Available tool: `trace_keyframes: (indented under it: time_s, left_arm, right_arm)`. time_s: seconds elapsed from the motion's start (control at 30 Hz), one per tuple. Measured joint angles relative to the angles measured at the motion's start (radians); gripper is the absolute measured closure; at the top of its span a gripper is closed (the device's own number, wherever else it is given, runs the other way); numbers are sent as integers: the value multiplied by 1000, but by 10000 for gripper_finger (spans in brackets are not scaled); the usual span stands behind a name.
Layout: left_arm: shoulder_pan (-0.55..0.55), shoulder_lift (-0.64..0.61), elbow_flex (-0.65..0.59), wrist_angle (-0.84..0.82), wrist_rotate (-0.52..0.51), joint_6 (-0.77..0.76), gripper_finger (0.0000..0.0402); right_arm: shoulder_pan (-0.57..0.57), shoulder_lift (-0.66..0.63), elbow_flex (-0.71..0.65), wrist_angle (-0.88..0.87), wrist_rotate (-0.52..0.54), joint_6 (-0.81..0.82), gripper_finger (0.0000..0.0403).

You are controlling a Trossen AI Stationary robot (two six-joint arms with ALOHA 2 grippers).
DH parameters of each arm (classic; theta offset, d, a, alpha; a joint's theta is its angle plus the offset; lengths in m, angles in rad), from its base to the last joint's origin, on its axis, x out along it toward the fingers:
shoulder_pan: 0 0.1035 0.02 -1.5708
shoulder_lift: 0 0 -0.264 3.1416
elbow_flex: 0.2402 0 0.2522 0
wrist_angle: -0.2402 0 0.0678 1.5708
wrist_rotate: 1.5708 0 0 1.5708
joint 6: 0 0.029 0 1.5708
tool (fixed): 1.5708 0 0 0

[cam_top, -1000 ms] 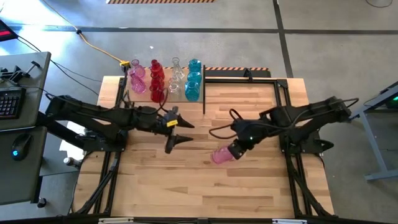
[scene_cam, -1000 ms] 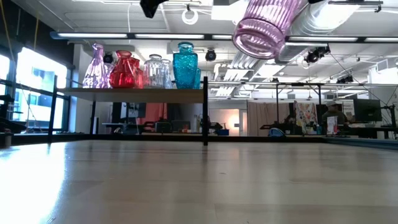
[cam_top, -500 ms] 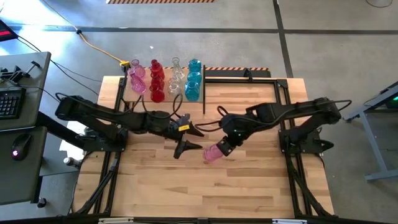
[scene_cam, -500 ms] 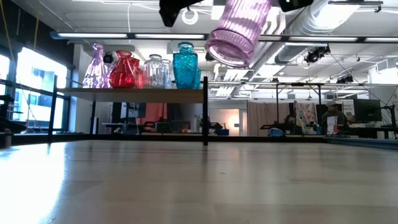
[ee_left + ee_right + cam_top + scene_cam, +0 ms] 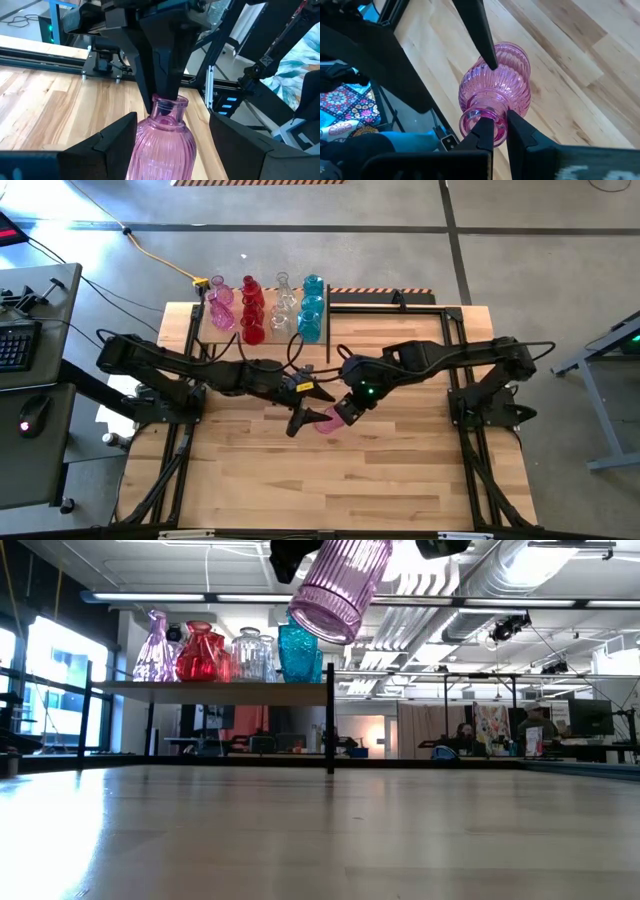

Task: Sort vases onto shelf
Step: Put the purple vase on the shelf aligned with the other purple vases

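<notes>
A pink ribbed vase [image 5: 322, 421] hangs tilted above the middle of the table, with my right gripper [image 5: 501, 131] shut on its mouth. My left gripper [image 5: 172, 120] is open. Its two fingers stand on either side of the vase's round body [image 5: 162, 145]. On the shelf [image 5: 268, 335] at the table's far left stand pink, red, clear and teal vases [image 5: 230, 652] on their bases. In the low view the held vase [image 5: 340, 585] is high above the tabletop, its base lower than its mouth. My right gripper pinches the rim of the vase's mouth [image 5: 479, 120], one finger seemingly inside the neck and one outside. The fingers slant down from the table's right side. The vase hangs below them, lifted clear and tilted. My left gripper: I cannot tell whether its fingers [image 5: 120, 135] touch the vase's body.
The black frame post [image 5: 328, 330] marks the shelf's right edge. Bare plank tabletop [image 5: 400, 470] lies near and to the right of the arms. Black rails [image 5: 470, 440] run along the table's sides.
My right gripper has carried the pink vase toward the table's left, the vase staying lifted and tilted. My left gripper has moved toward the table's right and a little down, so its open fingers now stand around the vase's body.
</notes>
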Motion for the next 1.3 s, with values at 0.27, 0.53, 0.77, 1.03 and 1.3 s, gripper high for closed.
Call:
trace_keyframes:
  time_s: [0.27, 0.53, 0.77, 1.03, 1.3]
  left_arm:
    - [0, 0, 0, -6, 0, 0, 161]
    - [1, 0, 0, -6, -9, 0, 161]
    - [2, 0, 0, -6, -30, -7, 161]
    - [2, 0, 0, 0, -33, -7, 161]
    - [2, -1, 1, 3, -33, -7, 175]
  right_arm:
    - [-14, 1, 0, 38, 5, 30, 400]
    - [-14, 1, 0, 110, 6, 75, 400]
    - [-15, 1, 0, 148, 25, 109, 400]
    - [-22, 1, 0, 157, 39, 127, 400]
    - [-26, 1, -1, 180, 46, 135, 400]
